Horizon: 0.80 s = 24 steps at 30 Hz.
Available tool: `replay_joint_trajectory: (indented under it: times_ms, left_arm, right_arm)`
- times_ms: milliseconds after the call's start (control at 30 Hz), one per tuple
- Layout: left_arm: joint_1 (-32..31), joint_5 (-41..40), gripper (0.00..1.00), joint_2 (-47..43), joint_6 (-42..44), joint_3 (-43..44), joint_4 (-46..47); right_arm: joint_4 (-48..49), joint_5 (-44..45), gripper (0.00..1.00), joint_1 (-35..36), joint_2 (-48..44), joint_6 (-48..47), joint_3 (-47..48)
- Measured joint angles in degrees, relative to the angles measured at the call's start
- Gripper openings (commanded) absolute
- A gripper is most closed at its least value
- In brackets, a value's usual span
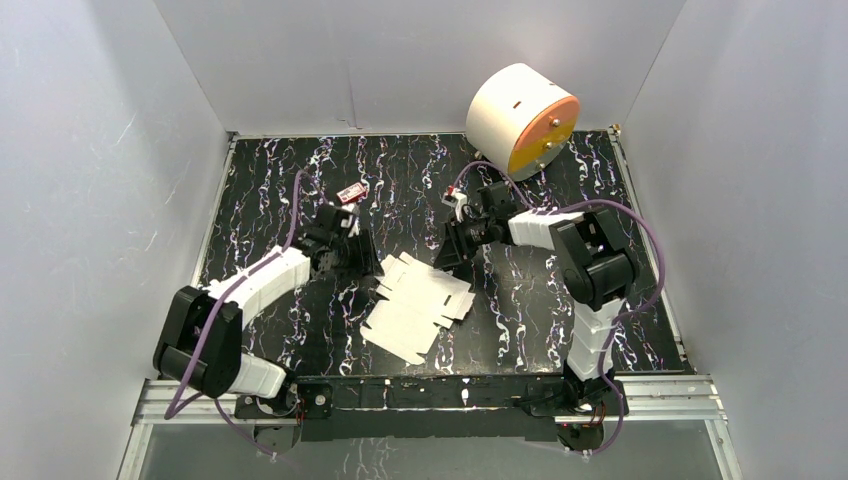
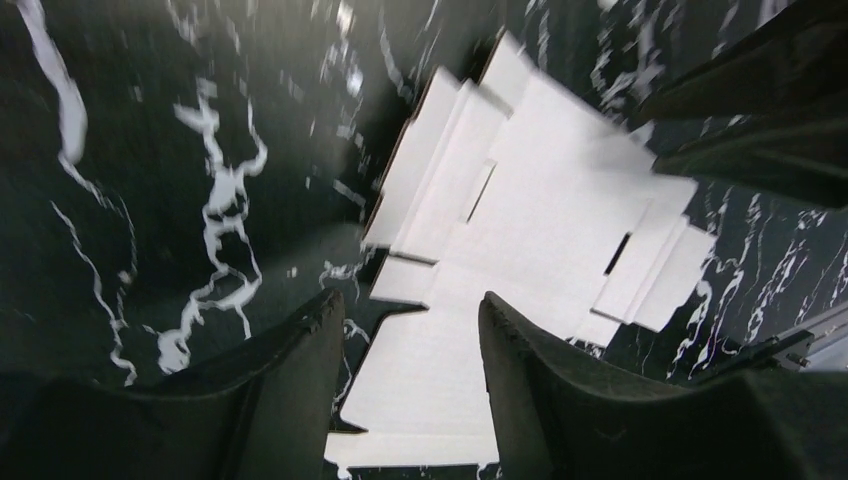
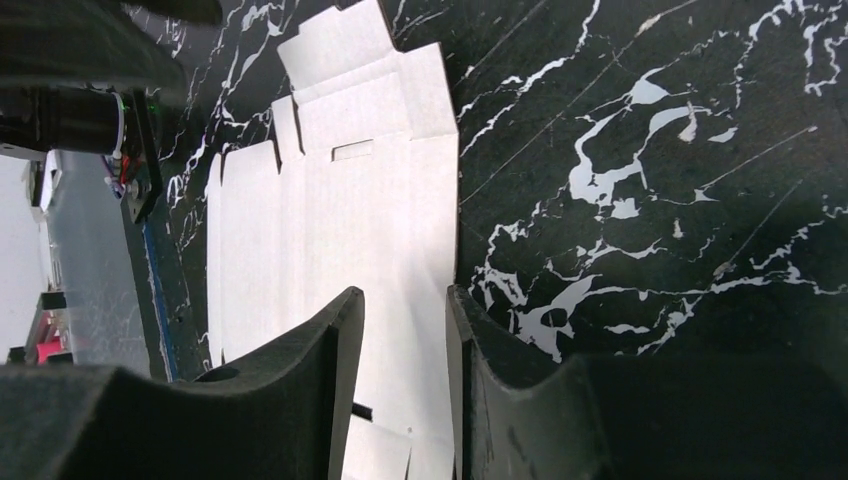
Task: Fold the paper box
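Gripper status: left gripper [image 1: 362, 258] and right gripper [image 1: 447, 255] both spread and empty beside the unfolded paper box [image 1: 418, 305] on the bench [image 1: 280, 170]; folding appears unstarted, so the next move likely requires an edge grasp.

Items on the black marbled bench [image 1: 400, 170].
White cylinder [image 1: 522, 120] with orange face at the far right edge; tiny red item [image 1: 350, 194] left of centre.

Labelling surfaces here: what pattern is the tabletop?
The tabletop is black with white marble-like veins, clearest in the right wrist view.
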Motion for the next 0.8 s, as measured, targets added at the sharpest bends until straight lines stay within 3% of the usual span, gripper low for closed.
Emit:
replay_joint_trajectory:
  times_ms: [233, 567, 633, 800]
  left_arm:
    - [2.43, 1.79, 0.51, 8.39, 9.92, 12.72, -2.99]
    - [3.34, 8.72, 0.42, 23.15, 15.96, 18.6, -6.14]
    - [3.39, 10.14, 0.37, 24.22, 16.57, 19.74, -6.14]
    - [3.39, 13.46, 0.11, 26.84, 18.78, 21.05, -6.21]
  right_arm:
    - [0.61, 0.68, 0.6, -0.68, -4.74, -0.42, -2.58]
    - [2.62, 2.21, 0.67, -2.6, -7.98, -0.28, -7.41]
    - [3.15, 2.21, 0.68, -2.69, -8.09, -0.31, -7.41]
    - [3.39, 2.14, 0.68, -2.93, -8.13, -0.39, -7.43]
